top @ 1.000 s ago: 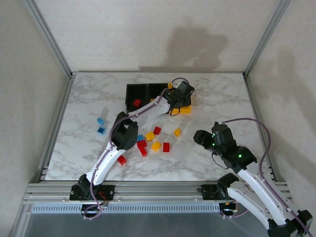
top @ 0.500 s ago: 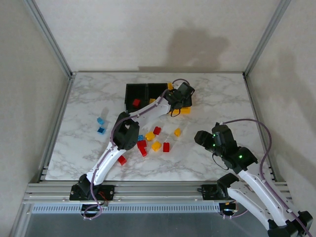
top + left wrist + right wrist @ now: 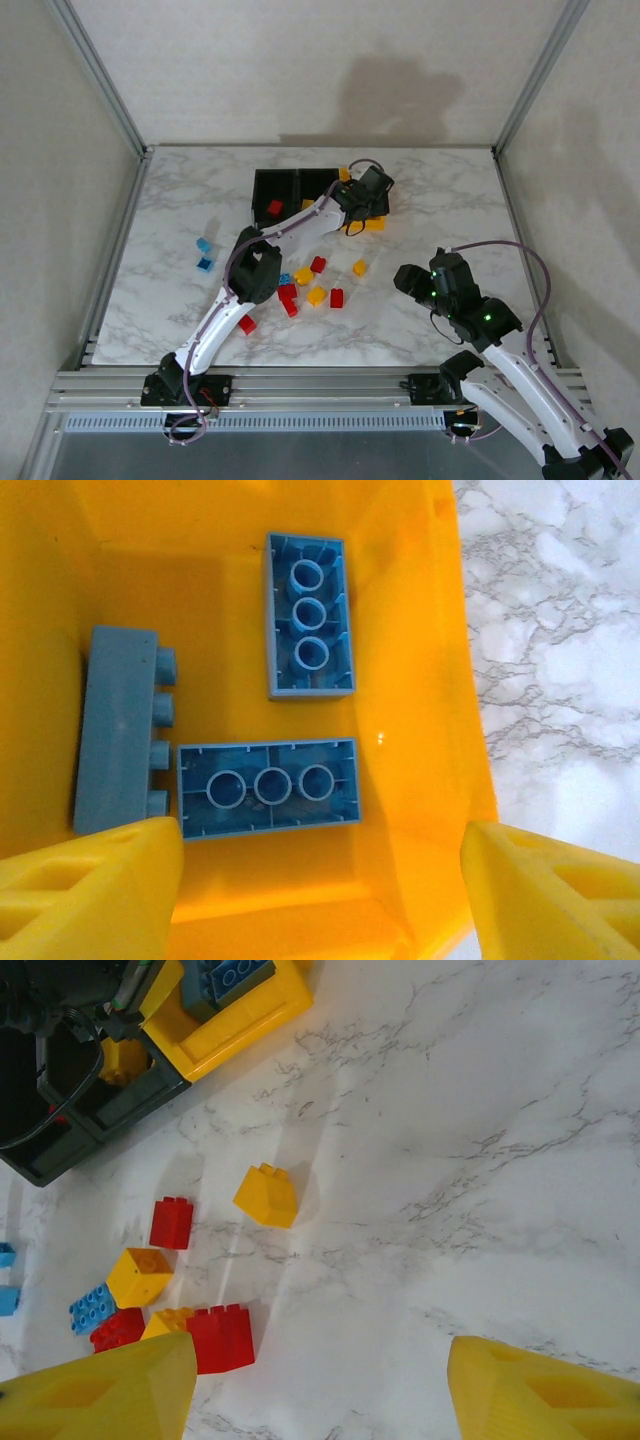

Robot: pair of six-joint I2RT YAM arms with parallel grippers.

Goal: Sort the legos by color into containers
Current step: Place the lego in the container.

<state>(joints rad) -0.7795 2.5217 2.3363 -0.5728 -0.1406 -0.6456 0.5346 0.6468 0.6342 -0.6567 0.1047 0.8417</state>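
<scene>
The containers stand in a row at the back: two black bins (image 3: 275, 187) and a yellow bin (image 3: 376, 223). My left gripper (image 3: 368, 196) hangs open over the yellow bin (image 3: 420, 680), nothing between its fingers (image 3: 90, 885). Three blue legos lie on the bin floor, two of them (image 3: 310, 615) (image 3: 268, 785) studs down and one (image 3: 118, 730) on its side. A red lego (image 3: 275, 208) lies in the left black bin. Loose red (image 3: 318, 264), yellow (image 3: 359, 267) and blue (image 3: 204, 244) legos are scattered mid-table. My right gripper (image 3: 405, 277) stands open above bare marble (image 3: 400, 1260), right of a red lego (image 3: 222, 1337) and a yellow one (image 3: 267, 1195).
Metal frame rails (image 3: 100, 70) and white walls bound the marble table (image 3: 450, 200) on three sides. The left arm's white links (image 3: 290, 225) stretch across the brick cluster toward the bins. Bare marble lies on the right and far-left parts.
The left gripper's jaws have spread wider over the yellow bin and the wrist has stayed in place. The right arm has not moved.
</scene>
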